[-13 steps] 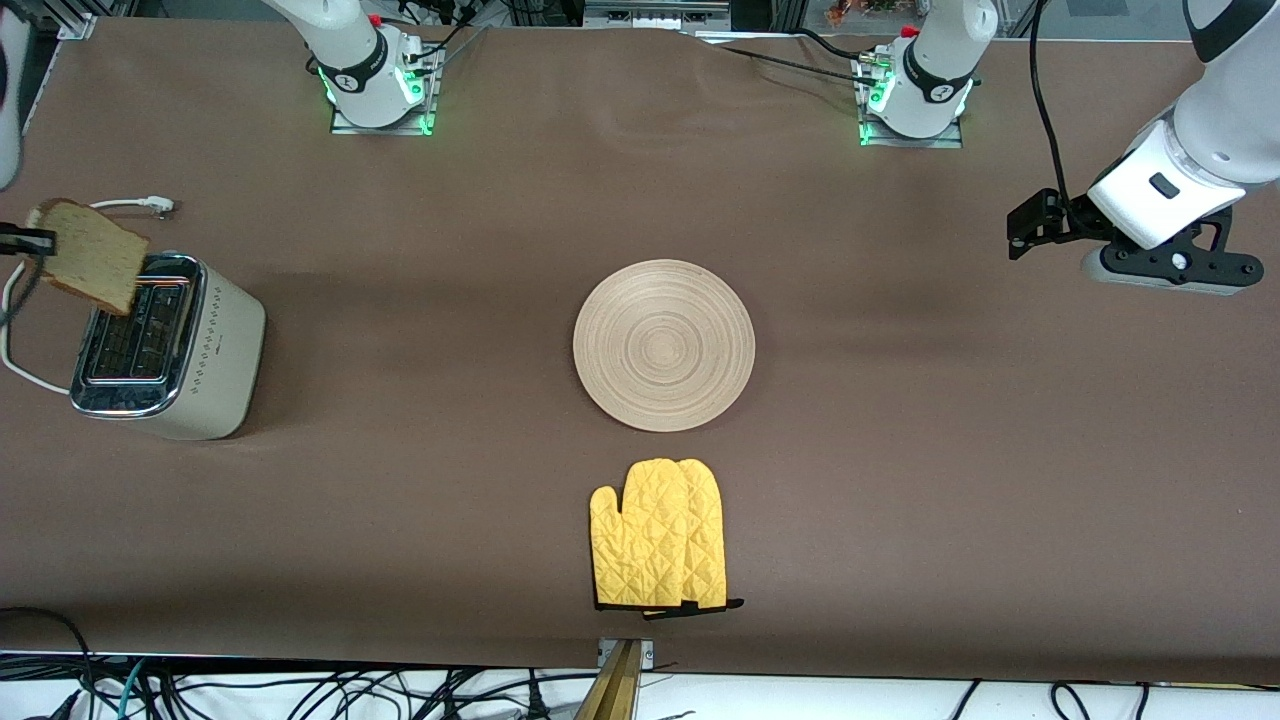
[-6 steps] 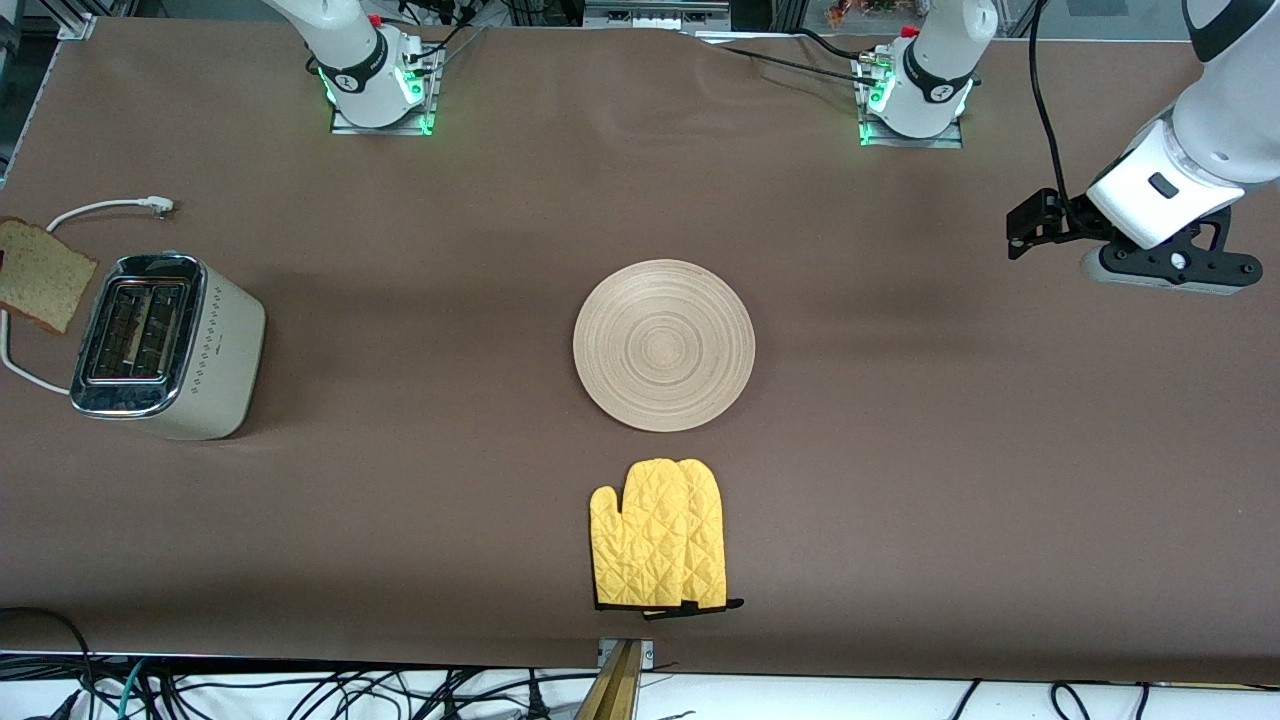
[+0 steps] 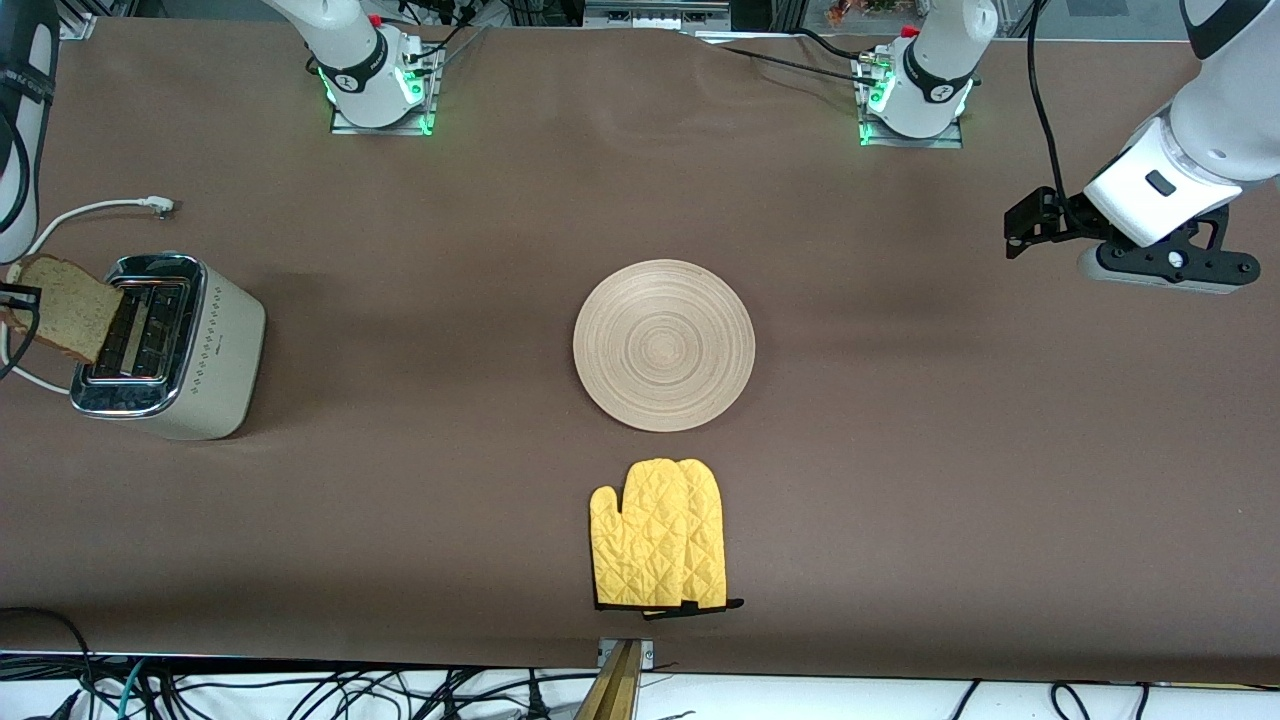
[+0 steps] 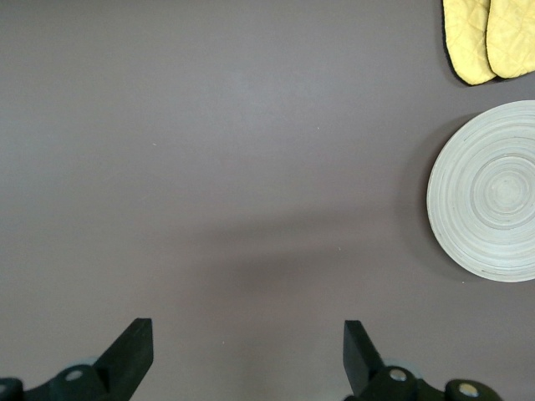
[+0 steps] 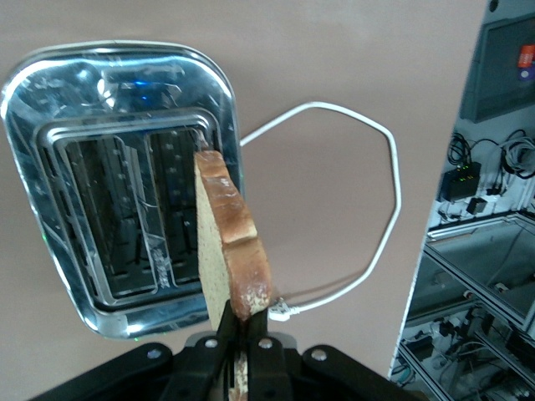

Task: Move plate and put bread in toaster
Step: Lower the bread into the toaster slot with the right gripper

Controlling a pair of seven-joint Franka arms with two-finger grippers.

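My right gripper (image 5: 247,334) is shut on the crust of the bread (image 5: 230,242), a tan slice held on edge. The slice hangs over the chrome top of the cream toaster (image 5: 125,184), by the rim of the slot next to the cord. In the front view the bread (image 3: 62,306) overlaps the toaster (image 3: 190,350) at its edge, and the right gripper (image 3: 18,297) shows at the frame's border. The wooden plate (image 3: 664,345) lies mid-table. My left gripper (image 4: 247,355) is open and empty over bare cloth at the left arm's end of the table (image 3: 1030,222). The plate (image 4: 493,192) shows in its view.
A yellow oven mitt (image 3: 660,535) lies nearer to the front camera than the plate; it also shows in the left wrist view (image 4: 489,38). The toaster's white cord (image 3: 95,208) loops on the cloth beside the toaster (image 5: 359,209). Cables run along the table's near edge.
The bread swung off the toaster toward the table's end, then came back to the toaster's top edge, lower than one second ago. The left arm has barely moved.
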